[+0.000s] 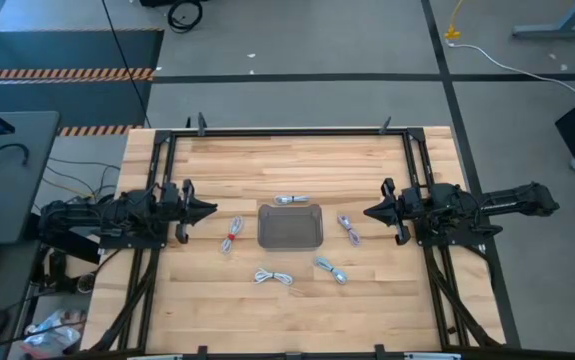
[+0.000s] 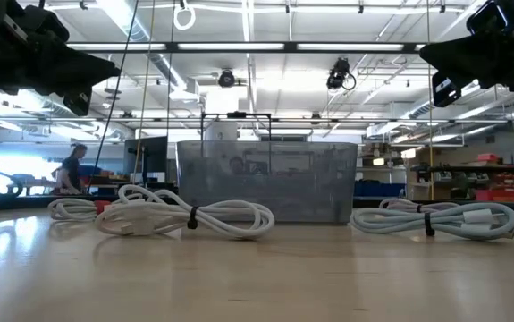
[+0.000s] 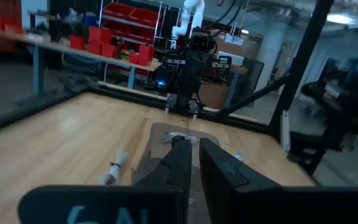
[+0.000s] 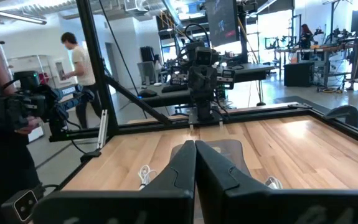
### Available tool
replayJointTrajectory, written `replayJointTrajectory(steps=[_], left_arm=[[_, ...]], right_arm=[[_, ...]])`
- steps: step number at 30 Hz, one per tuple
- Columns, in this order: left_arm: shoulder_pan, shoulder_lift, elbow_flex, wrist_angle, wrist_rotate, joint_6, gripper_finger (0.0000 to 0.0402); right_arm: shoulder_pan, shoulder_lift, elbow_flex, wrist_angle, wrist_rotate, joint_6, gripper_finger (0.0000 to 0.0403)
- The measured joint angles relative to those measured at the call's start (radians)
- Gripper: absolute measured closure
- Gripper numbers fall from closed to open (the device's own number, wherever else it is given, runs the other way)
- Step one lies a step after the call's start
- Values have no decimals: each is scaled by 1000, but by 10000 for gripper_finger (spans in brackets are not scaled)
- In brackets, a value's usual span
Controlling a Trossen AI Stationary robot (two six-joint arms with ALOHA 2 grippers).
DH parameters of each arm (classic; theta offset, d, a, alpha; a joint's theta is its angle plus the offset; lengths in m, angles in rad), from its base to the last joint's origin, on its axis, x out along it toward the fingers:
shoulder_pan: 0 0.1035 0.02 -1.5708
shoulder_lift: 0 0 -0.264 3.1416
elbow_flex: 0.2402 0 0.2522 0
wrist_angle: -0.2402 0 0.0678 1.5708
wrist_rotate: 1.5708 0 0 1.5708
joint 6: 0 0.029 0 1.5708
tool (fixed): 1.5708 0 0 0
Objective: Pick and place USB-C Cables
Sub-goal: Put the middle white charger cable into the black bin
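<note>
Meanwhile both tools, left [image 1: 210, 209] and right [image 1: 369, 211], hover closed and empty beside the tray [image 1: 291, 226].

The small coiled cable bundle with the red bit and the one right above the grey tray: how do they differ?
The coiled cable bundle with the red bit lies left of the clear grey plastic tray, lengthwise up the table. The plain light-grey coiled bundle lies crosswise past the tray's far edge, without red. Both rest outside the tray.

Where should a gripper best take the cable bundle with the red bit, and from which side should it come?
Probably from straight above, at the red band around the middle of the cable bundle. The strands are gathered there, and the bundle lies flat on the table, apart from the grey tray. The left gripper is nearest.
</note>
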Motion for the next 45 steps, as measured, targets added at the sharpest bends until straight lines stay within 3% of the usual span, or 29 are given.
replayJointTrajectory(steps=[6,10,14,19,28,34,39,45], left_arm=[[0,0,0,6,-2,-213,363],[0,0,0,55,-76,-320,363],[0,0,0,130,-82,-428,363],[0,0,0,187,-80,-427,363],[4,0,0,188,-93,-228,360],[4,14,29,168,-139,-340,303],[4,97,190,-43,-235,-252,248],[4,344,502,-438,-286,-277,240]], right_arm=[[0,0,0,0,0,0,391],[0,0,0,0,0,0,391],[0,0,0,1,0,0,391],[0,0,0,46,0,0,391],[0,0,0,170,0,3,391],[1,0,0,252,-8,120,391],[1,0,0,363,2,181,391],[-2,0,0,454,113,184,391]])
